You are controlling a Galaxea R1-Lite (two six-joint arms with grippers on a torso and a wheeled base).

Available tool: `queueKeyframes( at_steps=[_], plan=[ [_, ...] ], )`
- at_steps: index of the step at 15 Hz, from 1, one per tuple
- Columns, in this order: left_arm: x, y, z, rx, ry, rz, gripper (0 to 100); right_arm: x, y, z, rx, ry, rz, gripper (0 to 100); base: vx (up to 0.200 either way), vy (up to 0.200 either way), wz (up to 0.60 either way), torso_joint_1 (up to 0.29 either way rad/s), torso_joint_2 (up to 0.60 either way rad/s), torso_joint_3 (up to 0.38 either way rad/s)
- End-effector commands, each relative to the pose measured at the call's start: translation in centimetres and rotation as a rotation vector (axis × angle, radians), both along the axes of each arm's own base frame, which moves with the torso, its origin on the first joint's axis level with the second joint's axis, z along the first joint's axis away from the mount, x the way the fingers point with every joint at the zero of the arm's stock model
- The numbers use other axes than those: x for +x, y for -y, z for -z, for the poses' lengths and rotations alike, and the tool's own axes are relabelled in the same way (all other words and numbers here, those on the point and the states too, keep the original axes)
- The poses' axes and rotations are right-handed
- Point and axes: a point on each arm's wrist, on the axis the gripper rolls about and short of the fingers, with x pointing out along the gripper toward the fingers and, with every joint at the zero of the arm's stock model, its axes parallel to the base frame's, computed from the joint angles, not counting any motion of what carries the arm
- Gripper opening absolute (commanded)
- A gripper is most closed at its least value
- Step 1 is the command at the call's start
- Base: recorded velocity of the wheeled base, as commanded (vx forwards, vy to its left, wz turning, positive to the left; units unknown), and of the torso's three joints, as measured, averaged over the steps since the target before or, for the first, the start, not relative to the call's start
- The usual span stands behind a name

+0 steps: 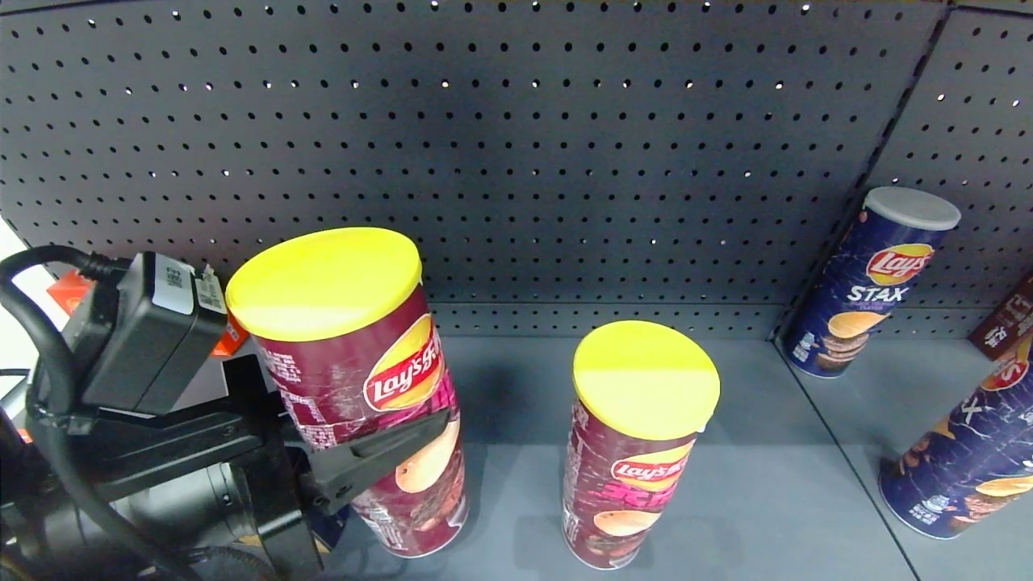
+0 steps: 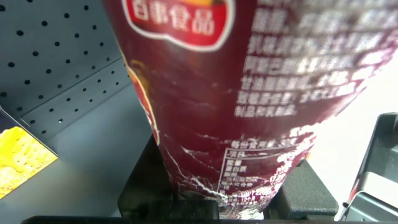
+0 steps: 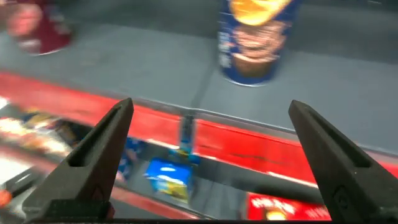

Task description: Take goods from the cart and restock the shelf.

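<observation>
- End effector on the left (image 1: 379,452) is clamped round a maroon can (image 1: 355,355), upright over the shelf (image 1: 767,484)
- Released tilted or too high, it might topple into the neighbouring can (image 1: 637,452)
- Right end effector (image 3: 211,155) gapes wide, holding nothing

Can (image 1: 355,371) L of 2nd can (image 1: 637,452), prob. on shelf (image 1: 767,484)

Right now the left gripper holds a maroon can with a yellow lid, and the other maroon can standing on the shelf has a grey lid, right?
Not quite: the other maroon can has a yellow lid, not grey, as the head view shows. The rest is right: the left gripper holds a yellow-lidded maroon can, and the other stands on the shelf.
</observation>
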Motion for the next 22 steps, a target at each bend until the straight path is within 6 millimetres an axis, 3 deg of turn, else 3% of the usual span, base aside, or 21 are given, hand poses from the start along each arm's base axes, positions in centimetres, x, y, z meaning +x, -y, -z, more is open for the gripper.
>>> queueKeyframes(
  at_steps=[1,6,10,12,15,22],
  plan=[
    [0.01,0.05,0.01,0.001,0.001,0.002,0,0.25,-0.45,-0.10,-0.019,-0.049,0.134,100,0.000,0.000,0.00,0.000,0.00,0.000],
    [-0.01,0.11,0.08,0.003,-0.002,0.006,0,0.79,-0.83,-0.28,-0.038,-0.127,0.313,100,0.000,0.000,0.00,0.000,0.00,0.000],
    [-0.10,0.04,0.35,0.009,-0.009,0.006,0,0.44,-0.89,-0.18,-0.018,-0.090,0.382,100,0.000,0.000,0.00,0.000,0.00,0.000],
    [-0.10,-0.07,0.64,0.013,-0.018,0.002,0,0.53,-0.93,-0.15,-0.011,-0.076,0.369,100,0.000,0.000,0.00,0.000,0.00,0.000],
    [-0.07,-0.04,0.47,0.008,-0.015,0.001,0,0.68,-1.38,0.62,-0.038,-0.095,0.169,100,0.000,0.000,0.00,0.000,0.00,0.000],
    [-0.04,-0.02,0.45,0.008,-0.015,0.003,0,0.68,-1.36,0.63,-0.010,-0.102,0.182,100,0.000,0.000,0.00,0.000,0.00,0.000]
  ],
)
